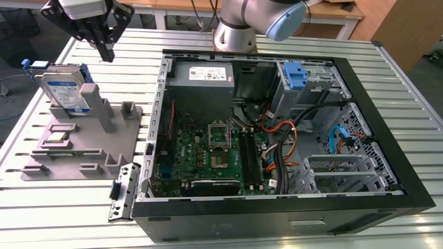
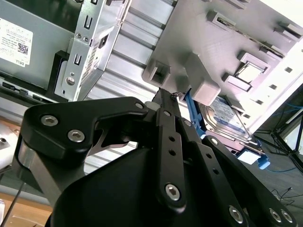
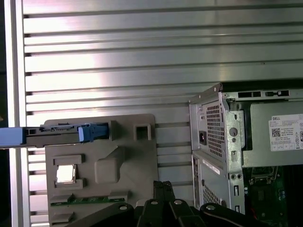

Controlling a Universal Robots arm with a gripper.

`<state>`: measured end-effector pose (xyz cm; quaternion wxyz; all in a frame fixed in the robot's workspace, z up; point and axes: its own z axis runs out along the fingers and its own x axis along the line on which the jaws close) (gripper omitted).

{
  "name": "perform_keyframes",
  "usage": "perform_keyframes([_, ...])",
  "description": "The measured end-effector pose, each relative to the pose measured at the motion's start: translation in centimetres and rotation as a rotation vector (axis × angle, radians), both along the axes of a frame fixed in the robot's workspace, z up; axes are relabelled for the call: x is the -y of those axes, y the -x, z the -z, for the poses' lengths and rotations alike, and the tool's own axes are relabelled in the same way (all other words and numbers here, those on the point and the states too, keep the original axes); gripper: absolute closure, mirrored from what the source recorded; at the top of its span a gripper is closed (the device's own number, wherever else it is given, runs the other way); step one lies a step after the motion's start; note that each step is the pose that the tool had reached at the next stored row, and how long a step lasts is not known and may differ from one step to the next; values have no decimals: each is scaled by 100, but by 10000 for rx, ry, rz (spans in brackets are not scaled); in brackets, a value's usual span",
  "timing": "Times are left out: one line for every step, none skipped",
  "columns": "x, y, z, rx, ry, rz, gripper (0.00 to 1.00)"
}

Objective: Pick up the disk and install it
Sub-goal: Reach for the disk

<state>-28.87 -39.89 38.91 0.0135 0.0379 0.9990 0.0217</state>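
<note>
**Disk on edge in its holder, pincer shut and empty**

Disk stands on edge in a slot of the grey holder. Its white-and-blue label faces outward and blue rails run along its edges. In the first wrist view I see the disk edge-on, and in the second wrist view part of the disk shows past the holder.

My pincer hangs in the air near the disk's top, toward the exterior view's right, apart from it. Both wrist views show the pincer with its fingers pressed together and nothing between them.

The holder sits on the slatted metal bench, to the exterior view's left of the open computer case. Inside the case are a grey power-supply box and an upright blue latch.
</note>
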Motion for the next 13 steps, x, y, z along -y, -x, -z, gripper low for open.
perform_keyframes([0,5,1,1,0,0,90])
perform_keyframes([0,11,1,0,-1,0,90])
perform_keyframes([0,16,1,0,0,0,90])
perform_keyframes([0,23,1,1,-1,0,90])
perform_keyframes([0,30,1,0,0,0,90])
perform_keyframes([0,37,2,0,0,0,90])
perform_keyframes([0,42,2,0,0,0,90])
perform_keyframes([0,44,2,0,0,0,90])
perform_keyframes([0,44,2,1,0,-1,90])
perform_keyframes([0,52,2,0,0,0,90])
perform_keyframes([0,61,2,0,0,0,90])
perform_keyframes([0,62,2,1,0,0,90])
perform_keyframes([0,64,2,0,0,0,90])
